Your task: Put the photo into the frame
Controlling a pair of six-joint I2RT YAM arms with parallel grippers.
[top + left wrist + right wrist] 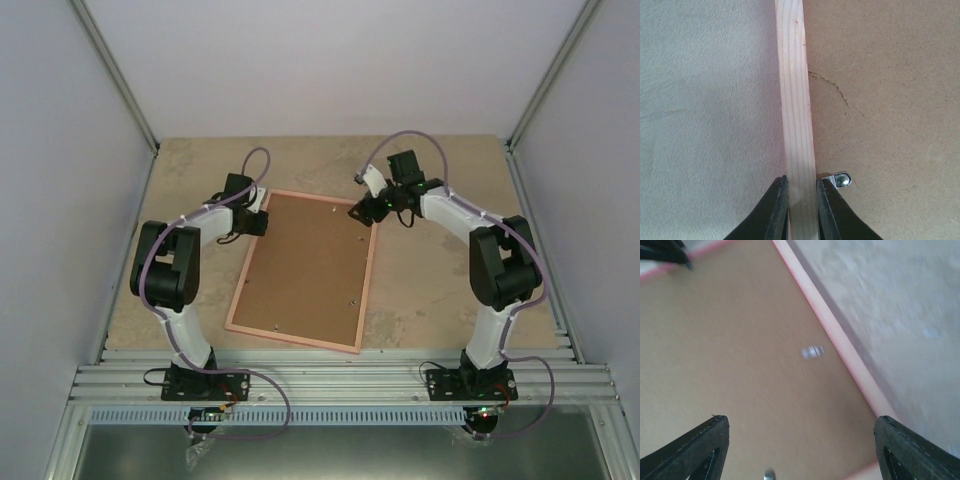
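Note:
The frame (290, 338) lies back-up on the table, its pale pink wooden rail (796, 100) running around a brown backing board (310, 265). My left gripper (802, 187) is shut on the frame's left rail near the far left corner (258, 222), one finger on each side of the wood. Just right of it a metal clip (841, 179) sits on the backing. My right gripper (800, 440) hangs open above the backing near the frame's far right corner (362, 212), holding nothing. The photo is hidden.
The beige table (440, 290) surrounds the frame. Another small metal clip (812, 352) sits on the backing near the right rail (840, 335). Grey walls close the sides and back, and an aluminium rail (340, 380) runs along the near edge.

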